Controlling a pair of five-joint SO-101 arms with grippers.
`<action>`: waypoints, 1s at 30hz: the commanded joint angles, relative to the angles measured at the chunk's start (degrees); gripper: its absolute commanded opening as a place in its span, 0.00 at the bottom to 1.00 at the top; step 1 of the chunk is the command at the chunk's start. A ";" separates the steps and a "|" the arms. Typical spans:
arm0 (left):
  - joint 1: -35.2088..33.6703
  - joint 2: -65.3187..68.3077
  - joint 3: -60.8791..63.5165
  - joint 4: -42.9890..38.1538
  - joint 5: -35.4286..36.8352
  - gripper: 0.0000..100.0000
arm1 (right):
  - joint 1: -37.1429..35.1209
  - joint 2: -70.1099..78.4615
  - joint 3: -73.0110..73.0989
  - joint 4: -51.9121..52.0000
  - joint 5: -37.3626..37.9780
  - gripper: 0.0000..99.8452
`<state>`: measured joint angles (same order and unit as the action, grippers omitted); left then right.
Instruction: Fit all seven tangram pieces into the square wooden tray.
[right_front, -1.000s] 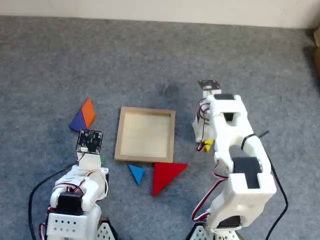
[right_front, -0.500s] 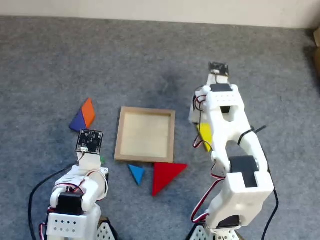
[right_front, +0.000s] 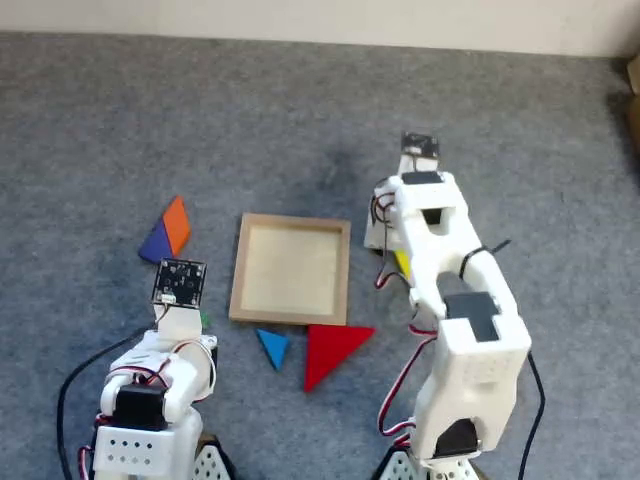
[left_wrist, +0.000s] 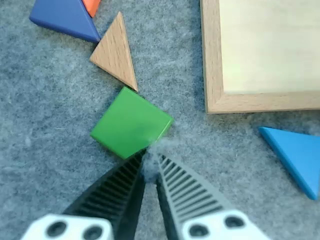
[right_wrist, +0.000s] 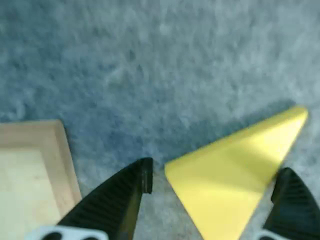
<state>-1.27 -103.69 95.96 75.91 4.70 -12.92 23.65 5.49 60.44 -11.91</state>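
The square wooden tray (right_front: 241, 270) lies on the grey carpet with nothing in it. My right arm (right_front: 430, 225) hangs just right of the tray. Its gripper (right_wrist: 215, 175) is open, and its jaws straddle a yellow triangle (right_wrist: 235, 170) that lies flat on the carpet beside the tray corner (right_wrist: 30, 165). A sliver of that yellow triangle (right_front: 402, 262) peeks out under the arm. My left gripper (left_wrist: 150, 165) is shut, its tips at the edge of a green square (left_wrist: 131, 129). Nearby lie a wooden triangle (left_wrist: 116, 52), a dark blue piece (right_front: 157, 243) and an orange piece (right_front: 175, 222).
A light blue triangle (right_front: 272, 345) and a large red triangle (right_front: 330, 350) lie just in front of the tray's near edge. Open carpet stretches behind the tray and to the far right. The left arm's base (right_front: 150, 400) sits at the front left.
The right arm swung away from the base, then came back a little and shifted left towards the tray, over the yellow triangle. The left arm and the other pieces stayed still.
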 joint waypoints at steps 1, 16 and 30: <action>0.04 -0.48 1.19 0.35 0.26 0.00 | 2.15 1.71 -6.29 0.48 -0.62 0.37; 0.04 -0.48 1.19 0.35 0.26 0.00 | 3.38 4.62 -11.91 9.27 -0.62 0.37; 0.04 -0.48 1.19 0.35 0.26 0.00 | 5.85 4.35 -11.82 10.15 -0.26 0.23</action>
<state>-1.27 -103.69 95.96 75.91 4.70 -9.14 28.84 -3.82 69.32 -11.91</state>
